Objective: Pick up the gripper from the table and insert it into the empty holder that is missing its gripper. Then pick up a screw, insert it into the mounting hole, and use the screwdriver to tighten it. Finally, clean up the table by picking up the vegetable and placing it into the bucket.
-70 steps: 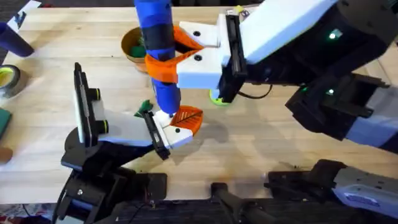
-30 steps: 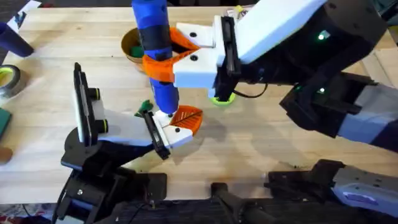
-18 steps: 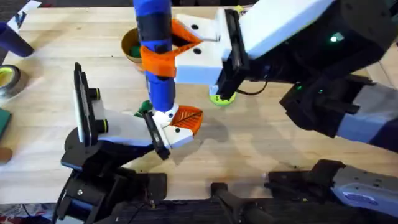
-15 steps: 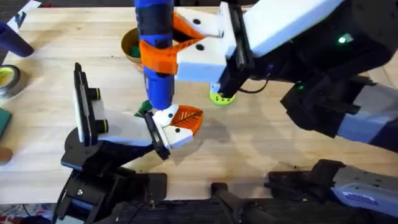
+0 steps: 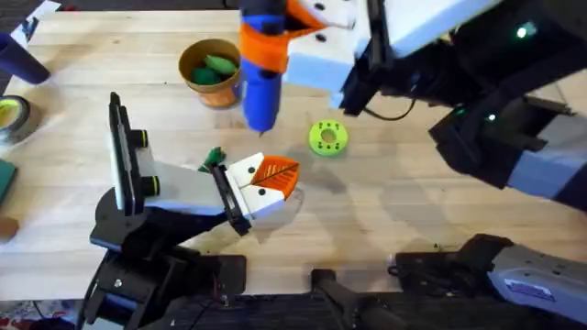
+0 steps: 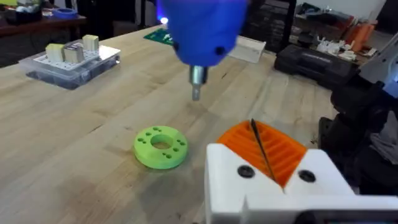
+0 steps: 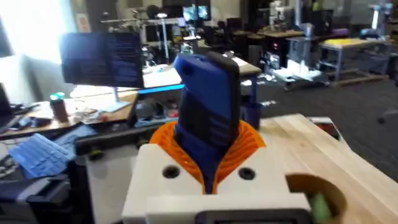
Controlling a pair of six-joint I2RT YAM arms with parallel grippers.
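Note:
My right gripper (image 5: 266,46) is shut on the blue screwdriver (image 5: 261,87), which hangs tip-down above the table between the bucket (image 5: 213,94) and the green disc. The right wrist view has its orange pads (image 7: 245,144) clamped around the tool (image 7: 208,93). The white holder (image 5: 197,188) is on my raised left arm with the orange ribbed gripper (image 5: 276,172) seated at its tip. A small dark mounting hole (image 5: 263,191) marks its face. In the left wrist view the orange pads (image 6: 280,152) meet along a thin dark line. The green vegetable (image 5: 216,66) lies inside the bucket.
A flat green disc with holes (image 5: 327,137) lies right of the screwdriver tip (image 6: 196,90). A tape roll (image 5: 11,117) and a dark blue object (image 5: 18,57) sit at the left edge. A clear parts box (image 6: 68,59) stands farther off. A small green bit (image 5: 214,158) lies by the holder.
The right arm lifted the screwdriver off the holder's face and carried it back and to the right. The bucket and the green disc now show fully. The left arm stayed still.

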